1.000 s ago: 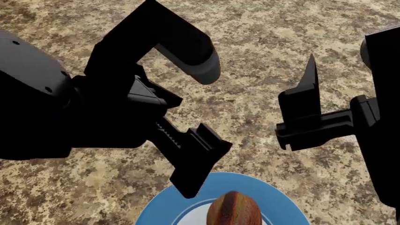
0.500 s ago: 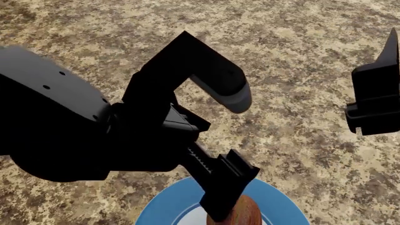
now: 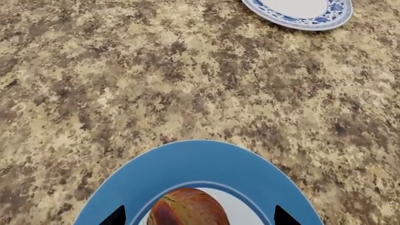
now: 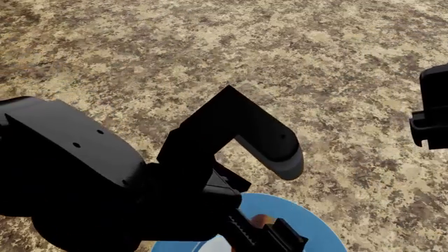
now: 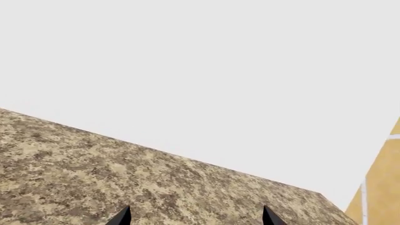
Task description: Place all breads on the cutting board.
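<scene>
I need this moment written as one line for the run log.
left gripper: open, over roll | roll: on blue plate | right gripper: open, empty | cutting board: not in view

no readable text, label, brand, number or sign appears in any view. the floral plate (image 3: 300, 10) carries a blue pattern only, no lettering.
</scene>
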{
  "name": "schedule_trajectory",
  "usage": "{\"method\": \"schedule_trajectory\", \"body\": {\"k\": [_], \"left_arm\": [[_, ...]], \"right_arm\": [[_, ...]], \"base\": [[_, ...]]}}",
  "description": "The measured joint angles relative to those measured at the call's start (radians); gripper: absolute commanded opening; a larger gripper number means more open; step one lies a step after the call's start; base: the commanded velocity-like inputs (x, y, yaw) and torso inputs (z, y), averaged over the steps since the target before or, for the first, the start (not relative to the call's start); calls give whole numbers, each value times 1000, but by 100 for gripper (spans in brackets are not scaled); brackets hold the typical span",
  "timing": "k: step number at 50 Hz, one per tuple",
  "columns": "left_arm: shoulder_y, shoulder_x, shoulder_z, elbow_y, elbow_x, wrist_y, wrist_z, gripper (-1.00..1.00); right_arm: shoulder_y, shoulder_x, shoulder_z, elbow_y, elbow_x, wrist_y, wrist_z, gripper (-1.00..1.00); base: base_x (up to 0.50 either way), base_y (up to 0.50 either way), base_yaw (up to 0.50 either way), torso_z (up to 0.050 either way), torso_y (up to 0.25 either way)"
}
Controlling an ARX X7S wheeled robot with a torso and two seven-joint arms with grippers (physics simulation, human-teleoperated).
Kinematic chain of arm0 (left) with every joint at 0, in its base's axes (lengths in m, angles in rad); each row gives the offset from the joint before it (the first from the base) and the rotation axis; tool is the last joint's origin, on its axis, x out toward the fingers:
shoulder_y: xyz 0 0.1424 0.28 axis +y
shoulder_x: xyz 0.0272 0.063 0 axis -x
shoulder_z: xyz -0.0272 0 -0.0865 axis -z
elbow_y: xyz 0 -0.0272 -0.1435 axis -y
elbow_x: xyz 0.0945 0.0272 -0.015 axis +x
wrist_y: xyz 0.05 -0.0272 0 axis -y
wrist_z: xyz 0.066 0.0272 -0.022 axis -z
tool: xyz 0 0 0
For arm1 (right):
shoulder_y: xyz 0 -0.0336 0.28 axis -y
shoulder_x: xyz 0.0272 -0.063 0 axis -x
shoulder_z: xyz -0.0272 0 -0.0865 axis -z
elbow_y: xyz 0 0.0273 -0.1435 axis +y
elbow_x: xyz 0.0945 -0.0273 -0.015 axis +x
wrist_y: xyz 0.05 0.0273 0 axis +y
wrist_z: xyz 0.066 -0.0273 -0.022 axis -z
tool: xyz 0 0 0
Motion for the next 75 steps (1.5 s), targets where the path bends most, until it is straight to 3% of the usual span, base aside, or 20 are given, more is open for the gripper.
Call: {"method": "schedule_trajectory", "body": {"k": [20,65,66,75], "left_arm": [[31,0,46,13,2,13,-34,100],[71,45,138,-105,155,50,123,100],[72,46,141,-108,158,51,127,-100],[69,49,146,-116,167,55,148,-100]], "right_arm": [[-17,14,3,-11,0,-28,-2,100],[-71,61,21,-37,14,-79,-15,100],[-71,62,21,-37,13,-79,-16,100],[-56,67,14,-32,17,-79,-20,100]], "base": [[0,0,0,0,0],[0,0,0,0,0],[0,0,0,0,0],[0,0,0,0,0]]}}
